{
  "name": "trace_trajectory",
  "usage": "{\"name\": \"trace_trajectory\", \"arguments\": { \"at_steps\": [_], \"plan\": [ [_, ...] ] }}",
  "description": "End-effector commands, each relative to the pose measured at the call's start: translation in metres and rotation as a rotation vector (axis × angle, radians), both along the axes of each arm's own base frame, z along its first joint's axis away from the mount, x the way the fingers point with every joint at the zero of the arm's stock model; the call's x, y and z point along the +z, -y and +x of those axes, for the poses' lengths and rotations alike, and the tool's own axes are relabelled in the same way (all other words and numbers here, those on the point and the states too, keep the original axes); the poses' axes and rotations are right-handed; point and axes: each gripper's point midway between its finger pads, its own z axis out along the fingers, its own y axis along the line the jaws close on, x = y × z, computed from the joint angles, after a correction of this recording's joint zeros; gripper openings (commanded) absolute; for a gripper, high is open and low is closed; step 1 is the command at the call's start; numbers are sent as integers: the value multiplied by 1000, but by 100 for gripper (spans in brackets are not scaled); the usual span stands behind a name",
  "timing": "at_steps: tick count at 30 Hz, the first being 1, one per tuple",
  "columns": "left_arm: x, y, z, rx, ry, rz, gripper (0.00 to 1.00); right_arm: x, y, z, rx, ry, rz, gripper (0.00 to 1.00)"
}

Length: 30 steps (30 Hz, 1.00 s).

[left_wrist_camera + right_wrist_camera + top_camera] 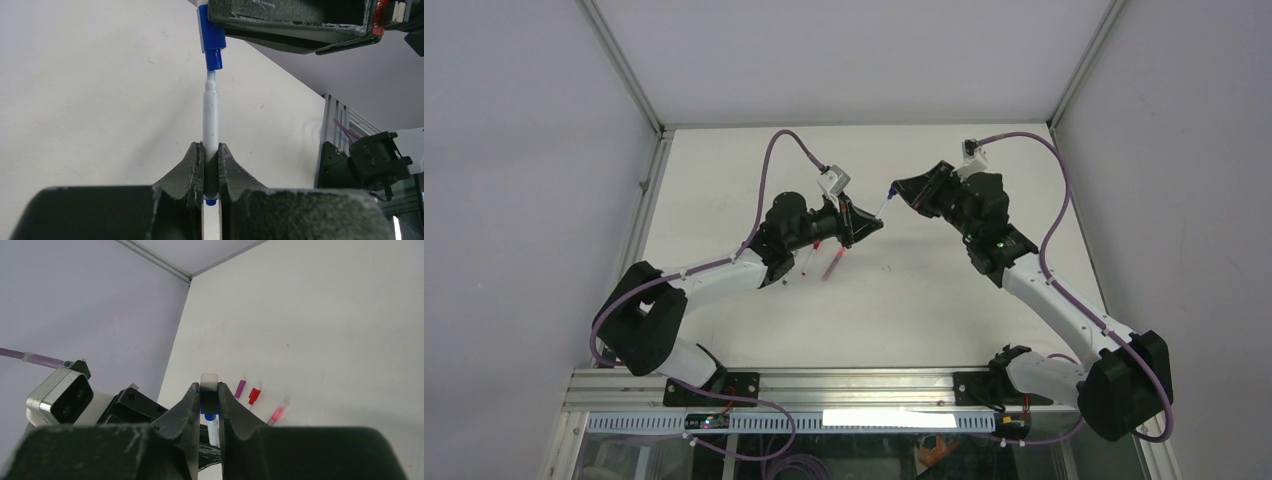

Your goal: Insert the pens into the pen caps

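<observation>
**A:** What ran along the left edge?

**B:** A grey left wall (524, 150) met the white table (944, 300) at a metal frame. Near that edge, under the left arm, three loose pens (254, 395) lay side by side, apart from each other.

**A:** And in the middle?

**B:** The left gripper (210, 150) was raised above the table. It was closed tight on a white pen (210, 120), which stuck out well past its fingertips. The pen's tip met the mouth of a blue cap (212, 42). How far in it sat could not be told. The right gripper (209, 392) was clamped on that cap.

**A:** Any room to move?

**B:** Bare tabletop stretched from both grippers to the near rail (844, 385) and out towards the right wall (1184, 150).

**A:** Any writing?

**B:** Any lettering was too small to read.
</observation>
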Motion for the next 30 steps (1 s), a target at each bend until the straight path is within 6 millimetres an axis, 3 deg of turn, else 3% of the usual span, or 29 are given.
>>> {"name": "trace_trajectory", "arguments": {
  "at_steps": [1,13,22,30],
  "plan": [
    [47,-9,17,66,127,-41,0,-4,-14,-16,84,-6,-21,0],
    [41,-6,29,77,127,30,0,-9,-24,-25,124,-8,-61,0],
    [49,-13,36,118,164,46,0,-22,-27,-25,129,-34,-87,0],
    [51,-10,26,53,240,74,0,-28,-33,-23,155,-46,-98,0]
  ]
}}
